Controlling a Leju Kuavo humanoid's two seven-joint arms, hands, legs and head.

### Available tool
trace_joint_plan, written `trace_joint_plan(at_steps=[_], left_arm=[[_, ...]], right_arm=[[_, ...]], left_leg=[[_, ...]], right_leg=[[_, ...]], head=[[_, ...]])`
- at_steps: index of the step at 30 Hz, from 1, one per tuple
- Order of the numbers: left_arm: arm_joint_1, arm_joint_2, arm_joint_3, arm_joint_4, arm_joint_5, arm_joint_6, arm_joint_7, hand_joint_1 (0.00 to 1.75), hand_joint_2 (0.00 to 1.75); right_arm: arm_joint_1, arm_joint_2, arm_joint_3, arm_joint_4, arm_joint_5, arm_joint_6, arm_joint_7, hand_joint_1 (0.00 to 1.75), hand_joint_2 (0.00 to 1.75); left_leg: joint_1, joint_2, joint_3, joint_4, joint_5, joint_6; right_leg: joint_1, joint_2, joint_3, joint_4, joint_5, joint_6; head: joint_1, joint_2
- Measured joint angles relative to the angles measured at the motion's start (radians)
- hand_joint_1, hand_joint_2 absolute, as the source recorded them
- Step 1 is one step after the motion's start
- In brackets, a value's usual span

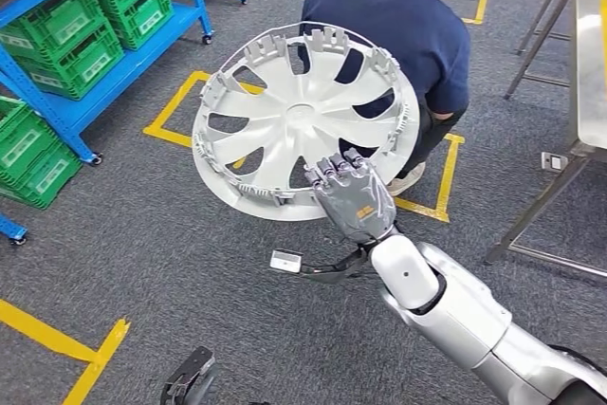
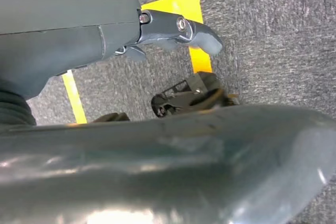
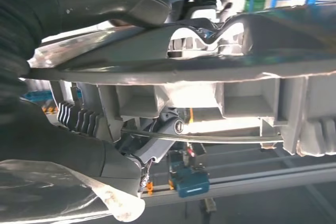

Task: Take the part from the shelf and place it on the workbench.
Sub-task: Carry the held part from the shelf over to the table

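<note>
The hubcap (image 1: 304,120) hung in mid-frame of the head view, above the carpet (image 1: 143,234), gripped at its lower rim by the right hand (image 1: 352,194). Held by one edge only, the wide disc looked liable to tilt or slip out. It could also have struck the person (image 1: 401,35) crouching just behind it. The workbench (image 1: 591,54) stood at the right edge. The left hand (image 2: 180,27) hung over the floor, grasping nothing, fingers apart. Labels on the green crates (image 1: 79,30), upper left, were too small to read.

Even, bright indoor light with soft shadows; both wrist views are blurred up close, with glare.
</note>
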Motion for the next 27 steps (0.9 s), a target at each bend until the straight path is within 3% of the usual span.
trace_joint_plan(at_steps=[2,4,6,8,10,12,14,15,16,18,20,21,24,26,27], left_arm=[[0.000,0.001,0.000,0.000,0.000,0.000,0.000,0.00,0.00],[-0.001,0.002,0.000,0.000,-0.001,0.000,0.001,0.00,0.00],[-0.001,0.003,0.000,0.001,-0.001,0.001,0.004,0.00,0.00],[-0.002,0.002,0.000,0.000,-0.002,0.000,0.008,0.00,0.00],[-0.004,0.000,0.000,0.000,-0.003,0.001,0.010,0.00,0.00],[-0.004,-0.001,0.000,0.000,-0.006,0.000,0.011,0.00,0.00],[-0.002,-0.001,0.000,0.000,-0.009,0.000,0.011,0.00,0.00],[-0.002,-0.001,0.000,0.000,-0.009,0.000,0.012,0.00,0.00],[-0.002,-0.001,0.000,0.000,-0.010,0.000,0.012,0.00,0.00],[-0.003,-0.002,0.000,0.000,-0.010,0.000,0.012,0.00,0.00],[-0.004,-0.002,0.000,0.000,-0.010,0.000,0.012,0.00,0.00],[-0.004,-0.002,0.000,0.000,-0.010,0.001,0.012,0.00,0.00],[-0.004,-0.003,0.000,0.000,-0.010,0.001,0.012,0.00,0.00],[-0.006,-0.003,0.000,0.000,-0.010,0.001,0.012,0.00,0.00],[-0.005,-0.003,0.000,0.000,-0.010,0.001,0.012,0.00,0.00]], right_arm=[[0.001,0.000,0.000,0.000,0.000,0.002,-0.002,1.75,1.75],[0.000,0.000,-0.002,0.000,0.000,0.005,-0.004,1.75,1.75],[0.000,0.000,-0.004,-0.001,0.000,0.007,-0.007,1.75,1.75],[0.003,0.000,-0.006,-0.002,0.000,0.007,-0.010,1.75,1.75],[0.005,0.000,-0.010,-0.003,0.000,0.007,-0.010,1.75,1.75],[0.004,0.000,-0.014,-0.003,0.000,0.007,-0.011,1.75,1.75],[0.003,0.000,-0.014,-0.003,0.000,0.007,-0.011,1.75,1.75],[0.004,0.000,-0.014,-0.002,0.000,0.007,-0.011,1.75,1.75],[0.004,0.000,-0.014,-0.002,0.000,0.007,-0.011,1.75,1.75],[0.004,0.000,-0.014,-0.002,0.000,0.007,-0.009,1.75,1.75],[0.004,0.000,-0.015,-0.003,0.000,0.006,-0.008,1.75,1.75],[0.004,0.000,-0.016,-0.003,0.000,0.006,-0.007,1.75,1.75],[0.004,0.000,-0.018,-0.003,0.000,0.006,-0.005,1.75,1.75],[0.004,0.000,-0.019,-0.002,0.000,0.006,-0.005,1.75,1.75],[0.004,0.000,-0.019,-0.002,0.000,0.006,-0.005,1.75,1.75]], left_leg=[[-0.001,-0.013,0.026,-0.084,0.073,0.008],[0.001,-0.060,0.073,-0.207,0.141,0.019],[0.001,-0.089,0.096,-0.267,0.151,0.025],[0.000,-0.075,0.102,-0.285,0.146,0.027],[0.003,-0.054,0.109,-0.296,0.151,0.033],[0.004,-0.030,0.113,-0.301,0.153,0.039],[0.002,-0.007,0.113,-0.300,0.152,0.040],[0.002,0.005,0.113,-0.300,0.151,0.040],[0.002,0.016,0.114,-0.300,0.150,0.039],[0.002,0.035,0.117,-0.299,0.146,0.034],[-0.004,0.049,0.118,-0.295,0.141,0.025],[-0.007,0.056,0.120,-0.295,0.140,0.020],[-0.005,0.070,0.125,-0.292,0.132,0.006],[-0.001,0.040,0.105,-0.236,0.090,-0.001],[-0.001,0.019,0.080,-0.176,0.057,-0.003]], right_leg=[[0.001,0.025,0.004,0.001,-0.001,0.000],[0.000,0.046,0.003,0.004,-0.002,0.003],[-0.005,0.065,-0.007,0.005,0.001,0.012],[-0.010,0.080,-0.017,0.004,0.006,0.024],[-0.008,0.051,-0.036,0.030,-0.012,0.034],[-0.005,-0.002,-0.089,0.132,-0.063,0.042],[-0.008,-0.025,-0.150,0.253,-0.105,0.049],[-0.010,-0.030,-0.163,0.277,-0.104,0.052],[-0.012,-0.033,-0.157,0.263,-0.087,0.053],[-0.012,-0.060,-0.091,0.138,-0.030,0.054],[-0.007,-0.094,-0.027,0.027,0.000,0.044],[-0.004,-0.102,-0.014,0.005,0.001,0.037],[-0.001,-0.073,-0.012,0.002,0.005,0.017],[-0.004,-0.055,-0.010,-0.001,0.008,0.005],[-0.004,-0.046,-0.009,-0.001,0.009,0.000]], head=[[0.000,0.000],[0.002,0.000],[0.002,0.000],[-0.001,0.000],[0.001,0.000],[0.006,0.000],[0.007,0.000],[0.008,0.000],[0.008,0.000],[0.008,0.000],[0.006,0.000],[0.005,0.000],[0.003,0.000],[0.000,0.000],[-0.001,0.000]])
